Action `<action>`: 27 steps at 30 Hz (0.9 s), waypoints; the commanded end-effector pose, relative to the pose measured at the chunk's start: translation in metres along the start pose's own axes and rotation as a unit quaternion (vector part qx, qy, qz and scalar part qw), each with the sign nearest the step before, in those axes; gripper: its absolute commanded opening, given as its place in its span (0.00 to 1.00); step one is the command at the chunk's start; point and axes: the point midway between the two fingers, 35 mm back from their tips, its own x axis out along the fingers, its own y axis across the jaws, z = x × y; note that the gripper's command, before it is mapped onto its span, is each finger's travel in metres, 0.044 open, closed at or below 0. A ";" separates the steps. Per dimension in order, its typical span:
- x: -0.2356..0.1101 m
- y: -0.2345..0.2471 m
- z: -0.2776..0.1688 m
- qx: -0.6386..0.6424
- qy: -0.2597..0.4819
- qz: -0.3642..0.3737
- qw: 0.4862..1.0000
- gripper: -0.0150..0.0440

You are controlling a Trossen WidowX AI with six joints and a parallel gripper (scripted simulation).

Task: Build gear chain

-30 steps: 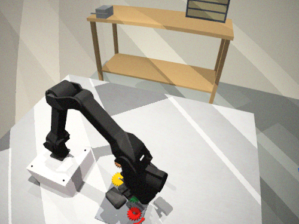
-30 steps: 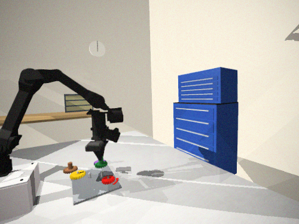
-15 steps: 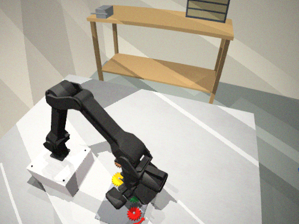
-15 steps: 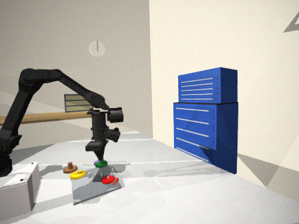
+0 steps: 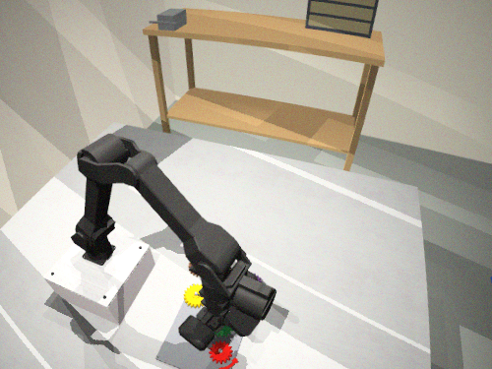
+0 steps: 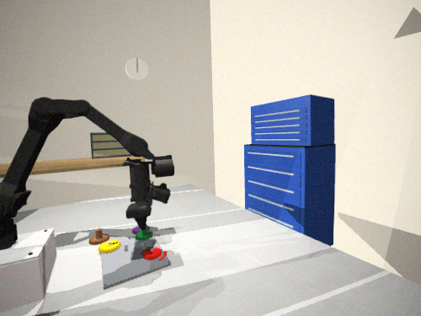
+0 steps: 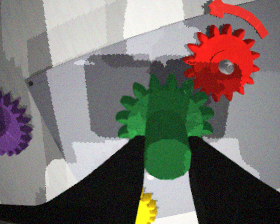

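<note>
Looking maybe halfway at best — the black two-fingered tool (image 5: 218,320) (image 6: 141,227) (image 7: 166,145) is clamped on the green toothed gear's stem (image 7: 167,135), gear above the flat grey board (image 5: 169,351) (image 6: 115,271) (image 7: 70,117), near the red toothed gear (image 5: 220,354) (image 6: 152,254) (image 7: 220,62). Linking to yellow remains.
</note>
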 end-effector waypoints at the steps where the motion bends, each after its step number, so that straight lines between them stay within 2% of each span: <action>1: 0.009 0.000 -0.002 -0.007 0.005 0.001 1.000 0.25; 19: 0.037 0.000 -0.003 0.145 0.005 0.000 0.989 0.25; 27: 0.033 0.000 -0.002 0.147 0.005 0.000 0.989 0.25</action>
